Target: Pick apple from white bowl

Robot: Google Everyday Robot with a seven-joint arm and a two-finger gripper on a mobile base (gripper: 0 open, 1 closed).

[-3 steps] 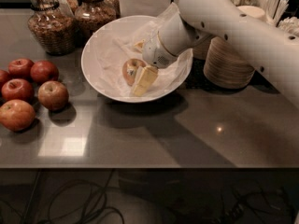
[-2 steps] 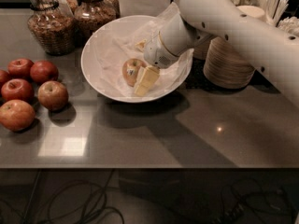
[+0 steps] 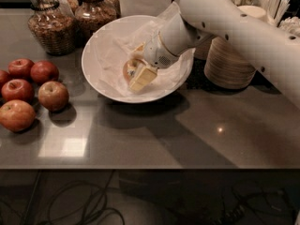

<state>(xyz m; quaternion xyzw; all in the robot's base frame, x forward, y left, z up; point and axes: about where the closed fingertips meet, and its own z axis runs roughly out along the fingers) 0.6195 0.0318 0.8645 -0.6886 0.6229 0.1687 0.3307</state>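
Landmark: the large, shallow white bowl (image 3: 92,71), lined with crumpled white paper (image 3: 112,55), is taken as the reference; it is set on the dark grey desk (image 3: 187,135).
Apple: the small pale yellow-orange apple (image 3: 128,69) is seen inside the bowl, near its middle, resting on the paper.
Pincer: the cream-coloured pincer (image 3: 140,74) is placed inside the bowl, against the front and right of the apple. Whether it is closed on the apple or only set about it cannot be told.
Arm: the thick white arm (image 3: 234,27) is reached in across the bowl's right rim.
Change: against the view a second ago, the pincer is partly closed. Pincer and apple are found at the same spot in the bowl, and the apple is not raised off the paper.
Meaning: the grasp is judged to be still closing, with the lift out of the bowl not yet begun.
Hidden: the apple's right side is covered by the pincer, but a small sticker can be made out on its left. The bowl's right inner wall is masked by the wrist.
Cut off: the arm is lost at the right edge, and the base is not seen.
Others: darker red apples (image 3: 33,88) are grouped well to the left of the bowl, the leftmost clipped. Glass jars (image 3: 51,27) are stood behind it to the left. Stacked beige bowls (image 3: 229,64) are set just right of it, partly behind the arm.
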